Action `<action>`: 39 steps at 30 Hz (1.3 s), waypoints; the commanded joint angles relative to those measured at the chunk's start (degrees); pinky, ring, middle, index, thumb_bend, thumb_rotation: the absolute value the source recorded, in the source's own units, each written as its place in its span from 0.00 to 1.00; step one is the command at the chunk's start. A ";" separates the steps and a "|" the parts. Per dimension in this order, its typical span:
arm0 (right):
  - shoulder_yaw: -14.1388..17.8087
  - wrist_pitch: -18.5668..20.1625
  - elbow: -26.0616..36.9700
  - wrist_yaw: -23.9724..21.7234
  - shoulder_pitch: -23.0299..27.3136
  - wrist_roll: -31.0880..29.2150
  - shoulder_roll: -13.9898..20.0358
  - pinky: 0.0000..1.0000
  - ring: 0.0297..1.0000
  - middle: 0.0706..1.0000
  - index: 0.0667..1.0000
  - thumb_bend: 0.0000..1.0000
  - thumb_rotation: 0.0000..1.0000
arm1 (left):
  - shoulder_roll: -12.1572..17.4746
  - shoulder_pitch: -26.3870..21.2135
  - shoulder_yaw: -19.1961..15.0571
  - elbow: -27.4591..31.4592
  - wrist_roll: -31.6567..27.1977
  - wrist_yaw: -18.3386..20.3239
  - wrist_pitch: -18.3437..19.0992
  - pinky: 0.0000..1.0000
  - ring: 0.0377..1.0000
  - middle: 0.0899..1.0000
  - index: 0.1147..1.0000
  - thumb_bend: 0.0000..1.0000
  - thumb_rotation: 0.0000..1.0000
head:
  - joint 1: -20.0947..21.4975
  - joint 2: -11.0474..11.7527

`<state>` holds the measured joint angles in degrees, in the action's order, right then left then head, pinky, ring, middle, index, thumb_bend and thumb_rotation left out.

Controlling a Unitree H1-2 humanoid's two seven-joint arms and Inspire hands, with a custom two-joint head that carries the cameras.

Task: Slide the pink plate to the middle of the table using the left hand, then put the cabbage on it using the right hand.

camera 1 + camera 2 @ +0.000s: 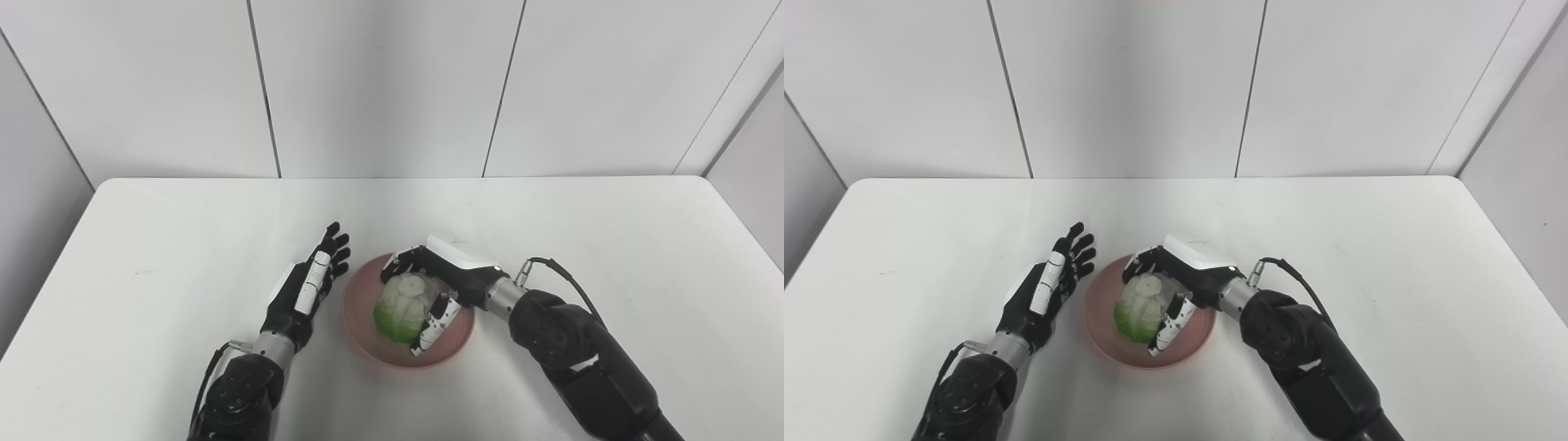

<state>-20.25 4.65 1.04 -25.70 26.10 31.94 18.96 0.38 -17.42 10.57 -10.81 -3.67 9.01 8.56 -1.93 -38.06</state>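
Now the cabbage is sitting inside the pink plate, and the right hand is wrapping around it from the right side of the plate. Its fingers are curling over the far, pale end of the cabbage while the thumb is pressing in along the near, green end, so the hand is clasping the cabbage with the cabbage resting down in the plate. Whether the grip is firm or just loose contact, I cannot tell.

The plate is lying on the white table, roughly central across its width and toward the near edge. Just beside the plate's left rim, the left hand is lying low over the table, fingers spread apart and stretching away toward the back wall, holding nothing. It is staying clear of the plate, a narrow strip of table showing between the two.

Nothing else is crowding the plate; only bare tabletop is surrounding it.

The right arm is reaching in from the near right, wrist bending toward the plate, back of the hand facing up. The left arm is angling up from the near left, forearm pointing along the plate's left side.
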 commanded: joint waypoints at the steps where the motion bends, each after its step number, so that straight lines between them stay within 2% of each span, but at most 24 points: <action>1: 0.05 1.32 1.08 -0.39 1.46 -0.25 -0.27 0.43 0.46 0.44 0.47 0.53 0.00 | -1.18 0.68 1.97 -1.41 0.68 1.91 3.53 0.93 0.97 0.98 0.99 0.77 1.00 | -0.04 0.04; 7: -0.49 1.49 0.21 -0.99 1.54 -0.14 -0.21 0.50 0.53 0.44 0.47 0.53 0.00 | -0.83 0.72 2.18 -1.31 0.81 2.14 3.24 0.92 0.97 0.98 1.00 0.76 1.00 | 0.07 0.02; 9: -0.89 3.16 0.63 -2.17 1.63 0.30 -0.10 0.53 0.57 0.57 0.46 0.52 0.11 | -0.92 0.77 2.10 -1.10 0.69 1.99 3.69 0.92 0.96 0.98 0.99 0.76 1.00 | 0.07 0.02; 10: -1.13 3.89 0.73 -2.75 1.72 0.43 0.00 0.52 0.59 0.61 0.56 0.63 0.09 | -0.89 0.79 2.10 -1.01 0.69 1.96 3.86 0.93 0.96 0.98 0.99 0.76 1.00 | 0.05 -0.03; 11: -1.48 4.47 0.81 -3.16 1.81 0.86 0.17 0.52 0.60 0.63 0.61 0.69 0.09 | -0.81 0.82 2.14 -0.89 0.74 1.99 3.92 0.93 0.96 0.98 0.99 0.76 1.00 | 0.07 -0.06; 15: -2.35 6.05 0.94 -4.20 2.04 2.02 0.55 0.50 0.60 0.65 0.71 0.75 0.14 | -0.50 0.85 2.45 -0.53 1.05 2.05 4.30 0.93 0.96 0.97 0.99 0.75 1.00 | 0.14 -0.09; 31: -3.45 8.52 1.96 -6.40 2.66 4.08 1.64 0.56 0.65 0.71 0.75 0.76 0.17 | -0.40 0.84 2.29 -0.88 0.18 2.56 3.67 0.94 0.97 0.98 1.00 0.76 1.00 | 0.33 -0.24; 36: -3.61 10.25 4.68 -8.03 2.75 5.43 2.36 0.66 0.75 0.76 0.79 0.79 0.21 | -0.23 0.73 2.41 -0.95 0.19 2.83 3.64 0.94 0.97 0.99 1.00 0.76 1.00 | 0.33 -0.24; 39: -3.74 11.77 7.13 -10.04 3.11 6.15 2.97 0.67 0.77 0.78 0.81 0.82 0.24 | -0.46 0.79 2.21 -0.82 0.01 2.60 4.04 0.94 0.97 0.99 1.00 0.75 1.00 | 0.33 -0.24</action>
<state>-24.21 14.23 6.09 -34.22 27.93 37.04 20.43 0.72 -17.47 11.20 -10.64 -3.67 9.23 8.73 -1.58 -38.32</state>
